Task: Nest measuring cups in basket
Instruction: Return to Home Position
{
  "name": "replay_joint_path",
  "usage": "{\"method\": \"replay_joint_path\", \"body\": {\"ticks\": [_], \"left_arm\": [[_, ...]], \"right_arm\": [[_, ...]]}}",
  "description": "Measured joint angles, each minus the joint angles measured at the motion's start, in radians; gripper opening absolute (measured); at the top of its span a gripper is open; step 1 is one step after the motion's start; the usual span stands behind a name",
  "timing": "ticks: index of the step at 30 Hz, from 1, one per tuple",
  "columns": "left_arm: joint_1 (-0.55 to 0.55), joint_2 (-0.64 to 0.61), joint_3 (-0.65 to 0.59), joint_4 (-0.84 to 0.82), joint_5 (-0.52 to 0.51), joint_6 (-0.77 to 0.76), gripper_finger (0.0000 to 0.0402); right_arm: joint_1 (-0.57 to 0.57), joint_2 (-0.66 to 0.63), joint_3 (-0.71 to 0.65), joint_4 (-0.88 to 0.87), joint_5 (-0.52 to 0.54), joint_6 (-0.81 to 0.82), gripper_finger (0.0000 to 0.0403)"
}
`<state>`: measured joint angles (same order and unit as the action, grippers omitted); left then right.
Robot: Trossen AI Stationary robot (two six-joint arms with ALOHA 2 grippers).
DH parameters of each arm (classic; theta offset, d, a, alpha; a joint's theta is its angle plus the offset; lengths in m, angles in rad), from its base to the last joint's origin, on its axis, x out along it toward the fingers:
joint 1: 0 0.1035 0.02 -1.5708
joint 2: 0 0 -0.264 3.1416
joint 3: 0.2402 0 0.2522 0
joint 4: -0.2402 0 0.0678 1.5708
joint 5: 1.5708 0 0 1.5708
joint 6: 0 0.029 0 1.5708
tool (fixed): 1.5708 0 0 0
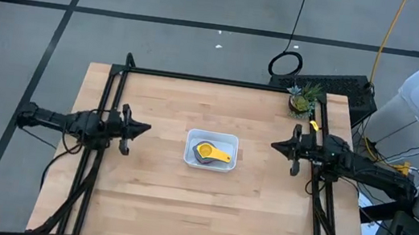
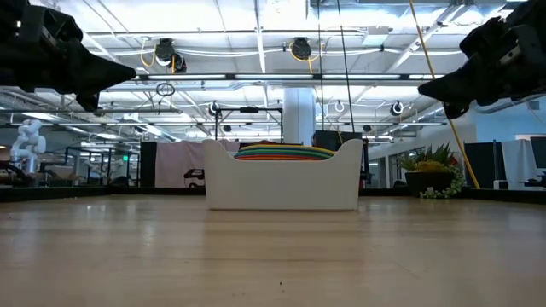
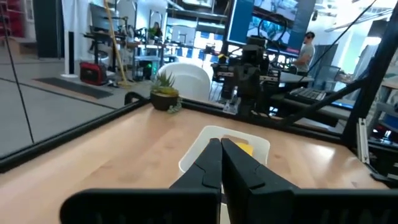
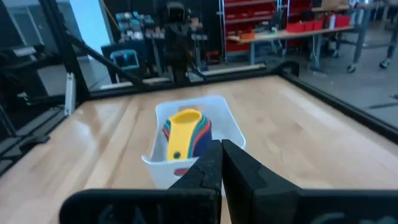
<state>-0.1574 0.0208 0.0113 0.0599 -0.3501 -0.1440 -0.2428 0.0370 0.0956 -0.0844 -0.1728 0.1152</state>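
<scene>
The white basket (image 1: pixel 188 154) stands on the middle of the table. Inside it the measuring cups (image 1: pixel 208 151) sit nested, the yellow one (image 4: pixel 184 129) on top with its handle lying flat; coloured rims of the others show beneath it (image 2: pixel 284 153). My left gripper (image 1: pixel 146 131) hangs shut and level above the table's left side, pointing at the basket. My right gripper (image 1: pixel 274 147) hangs shut and level above the right side, pointing at the basket too. Both stand well clear of the basket, with nothing between their fingers.
A small potted green plant (image 1: pixel 303 99) stands at the table's far right corner. A black frame rail (image 1: pixel 222 81) runs along the far edge and down both sides. Bare wood lies all round the basket.
</scene>
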Motion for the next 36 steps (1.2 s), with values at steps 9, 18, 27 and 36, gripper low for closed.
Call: {"method": "replay_joint_path", "body": {"ticks": [9,18,27,36], "left_arm": [[0.083,0.023,0.0,-0.011,0.085,-0.027,0.0001],[0.09,0.031,0.0,-0.012,0.095,-0.042,0.0004],[0.089,0.044,0.0,-0.036,0.245,-0.025,0.0001],[0.089,0.11,-0.002,0.007,0.267,0.105,0.0001]], "right_arm": [[0.169,0.119,-0.078,0.133,0.176,-0.007,0.0],[0.212,0.175,-0.078,0.197,0.25,-0.059,0.0],[0.211,0.173,-0.079,0.25,0.128,-0.051,0.0],[0.209,0.139,-0.08,0.289,0.07,-0.012,0.0]]}}
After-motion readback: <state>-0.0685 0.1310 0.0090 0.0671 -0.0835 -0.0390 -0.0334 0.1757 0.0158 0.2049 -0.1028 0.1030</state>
